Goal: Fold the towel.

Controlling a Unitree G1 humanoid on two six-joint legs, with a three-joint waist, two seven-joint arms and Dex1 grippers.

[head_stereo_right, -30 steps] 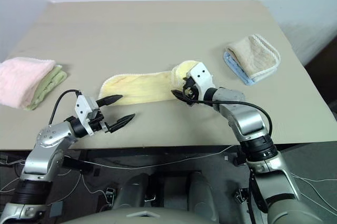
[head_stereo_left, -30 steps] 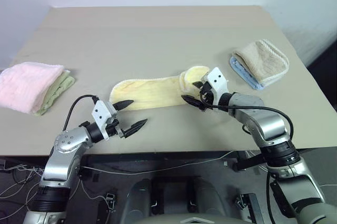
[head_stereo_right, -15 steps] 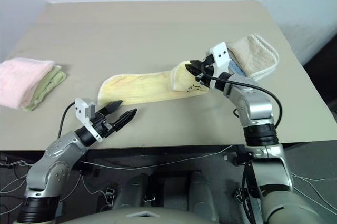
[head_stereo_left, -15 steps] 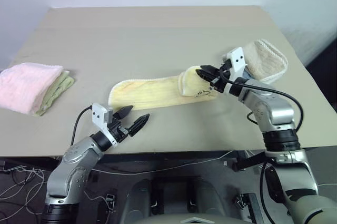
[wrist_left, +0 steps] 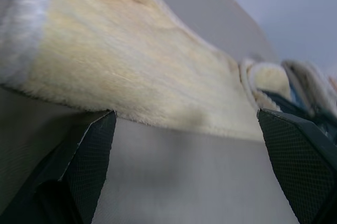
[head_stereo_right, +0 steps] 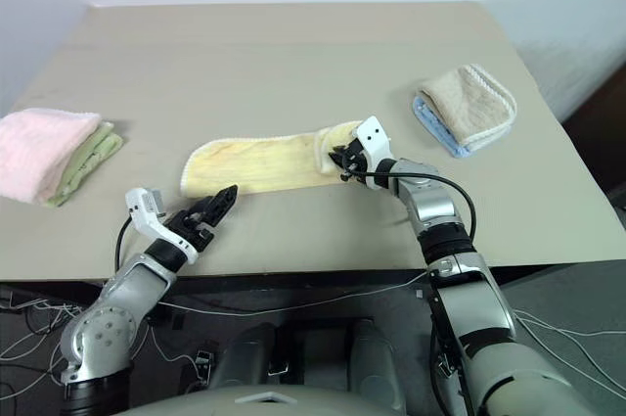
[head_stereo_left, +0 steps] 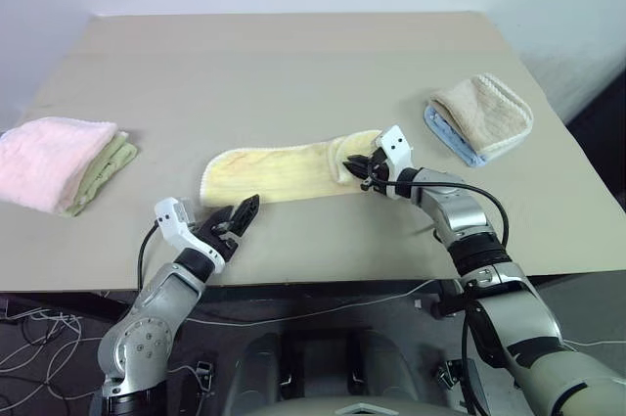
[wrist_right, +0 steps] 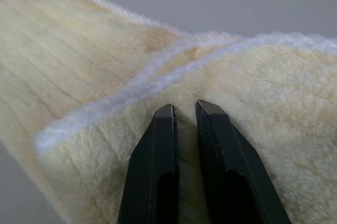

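The towel [head_stereo_left: 284, 171], pale yellow and long, lies across the middle of the table. Its right end is doubled back over itself into a small fold [wrist_right: 253, 108]. My right gripper [head_stereo_left: 360, 167] sits at that fold, its fingers nearly together on top of the terry near the stitched edge [wrist_right: 131, 89]. My left gripper [head_stereo_left: 235, 215] hovers low near the table's front edge, just short of the towel's rounded left end [wrist_left: 63, 34]. Its fingers [wrist_left: 89, 150] stand wide open with nothing between them, pointing along the table at the towel.
A pink folded towel [head_stereo_left: 49, 157] on a green one [head_stereo_left: 110, 163] lies at the far left. A beige folded towel [head_stereo_left: 486, 113] on a blue one [head_stereo_left: 452, 137] lies at the right. The table's front edge [head_stereo_left: 323, 274] runs close below my left gripper.
My right gripper came back down leftward and closed most of the way over the towel's right end, which was already folded over. My left wrist rolled and its open gripper now points level at the towel.
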